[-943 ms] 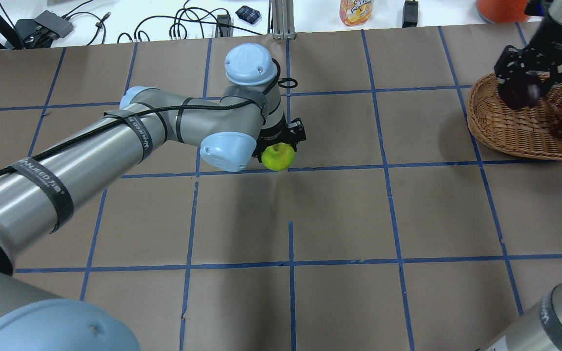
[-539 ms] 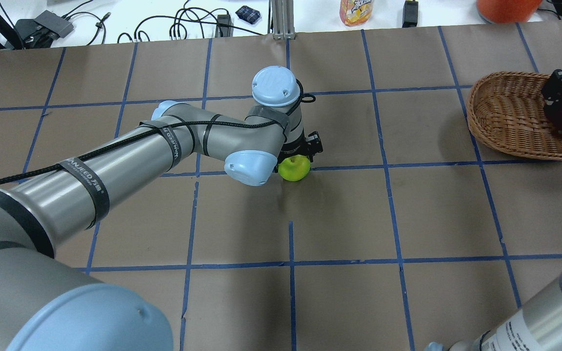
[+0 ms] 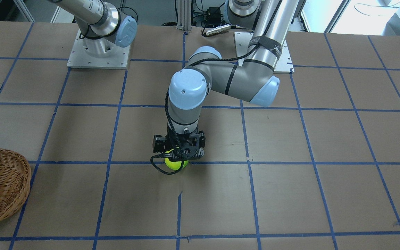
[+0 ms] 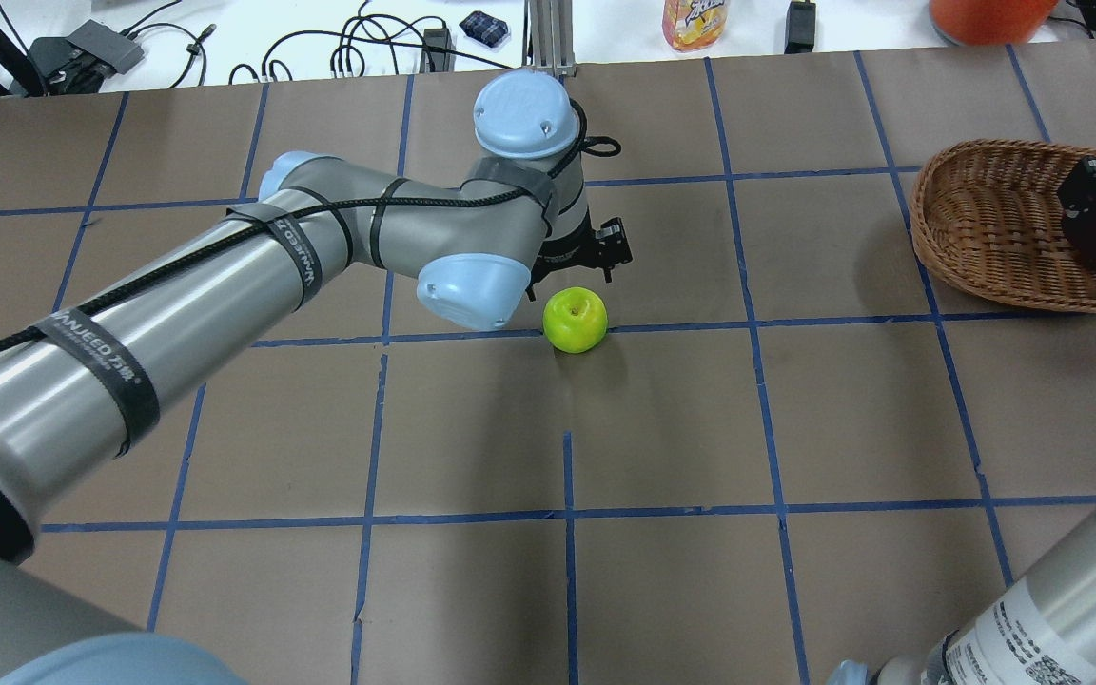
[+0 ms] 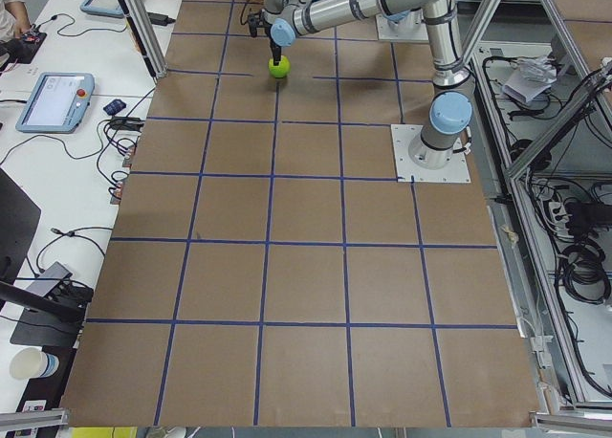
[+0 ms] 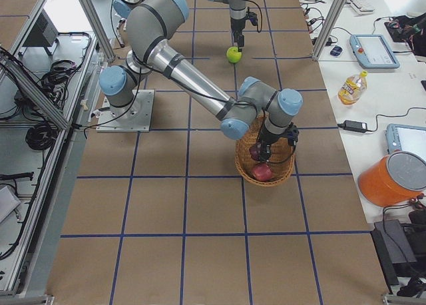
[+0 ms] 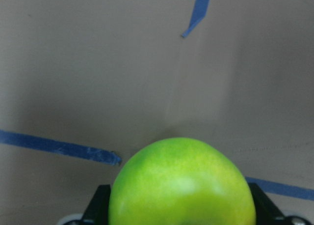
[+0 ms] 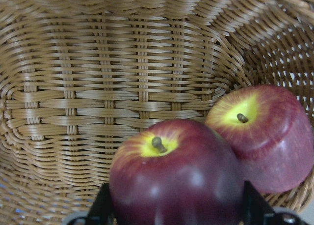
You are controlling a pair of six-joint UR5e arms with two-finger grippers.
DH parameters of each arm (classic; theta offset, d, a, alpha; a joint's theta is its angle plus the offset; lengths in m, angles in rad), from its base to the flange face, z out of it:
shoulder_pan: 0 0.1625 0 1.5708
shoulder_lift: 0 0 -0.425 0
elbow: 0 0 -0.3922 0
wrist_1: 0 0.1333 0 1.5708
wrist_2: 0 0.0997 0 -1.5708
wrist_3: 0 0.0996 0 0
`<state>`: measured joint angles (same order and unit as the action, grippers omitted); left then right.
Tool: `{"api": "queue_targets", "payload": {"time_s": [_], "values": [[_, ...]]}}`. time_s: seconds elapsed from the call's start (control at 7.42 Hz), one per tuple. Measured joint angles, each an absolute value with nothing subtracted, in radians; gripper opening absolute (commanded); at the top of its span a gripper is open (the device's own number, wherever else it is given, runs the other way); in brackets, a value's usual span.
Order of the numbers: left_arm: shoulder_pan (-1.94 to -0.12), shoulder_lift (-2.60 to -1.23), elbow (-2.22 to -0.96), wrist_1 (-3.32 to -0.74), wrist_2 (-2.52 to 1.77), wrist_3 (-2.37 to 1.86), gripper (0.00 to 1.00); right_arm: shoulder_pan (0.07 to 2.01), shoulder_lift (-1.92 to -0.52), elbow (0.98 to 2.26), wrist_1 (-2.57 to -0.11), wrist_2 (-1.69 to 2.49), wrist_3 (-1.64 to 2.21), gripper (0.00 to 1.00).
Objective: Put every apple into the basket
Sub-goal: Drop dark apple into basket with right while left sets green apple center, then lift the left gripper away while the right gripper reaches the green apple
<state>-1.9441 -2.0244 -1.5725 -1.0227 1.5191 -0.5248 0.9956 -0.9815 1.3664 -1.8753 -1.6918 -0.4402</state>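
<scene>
The tabletop (image 4: pixel 871 419) is covered in brown paper, ruled into big squares by blue tape lines (image 4: pixel 567 517), and each arm is bolted to a pale metal base plate (image 3: pixel 99 48) at the robot's edge. On my overhead feed the green apple (image 4: pixel 575 321) sits stem-up on the paper near the middle, right on a tape line. The left fingers (image 7: pixel 97 208) are spread, hovering above it, and I see no finger on its flanks from above.

The basket (image 4: pixel 986 219) stands at the robot's right end of the tabletop. The right arm reaches down into it. Its wrist feed shows the right fingers (image 8: pixel 102 208) pinching the maroon apple (image 8: pixel 176 181), which touches the red apple (image 8: pixel 265 136) lying on the weave.

Beyond the far edge runs a white bench with loose black cables (image 4: pixel 358 48), a juice bottle (image 4: pixel 695 21) and an orange tub (image 6: pixel 393 178) with a grey lid. A blue-framed tablet (image 6: pixel 373 50) lies there too. Aluminium frame posts (image 6: pixel 93 22) rise at the tabletop's edges.
</scene>
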Motion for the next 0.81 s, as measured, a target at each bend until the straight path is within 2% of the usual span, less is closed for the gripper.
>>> {"api": "queue_targets", "payload": {"time_s": [0.54, 0.81], "values": [[-1.815, -1.824, -1.499, -1.353, 1.59, -0.237, 1.0, 1.004, -0.998, 1.358, -1.849, -1.677, -0.417, 1.0], [-1.758, -1.743, -1.498, -1.427, 1.608, -0.185, 1.0, 1.096, -1.101, 1.354, -1.727, -1.666, -0.334, 1.0]]}}
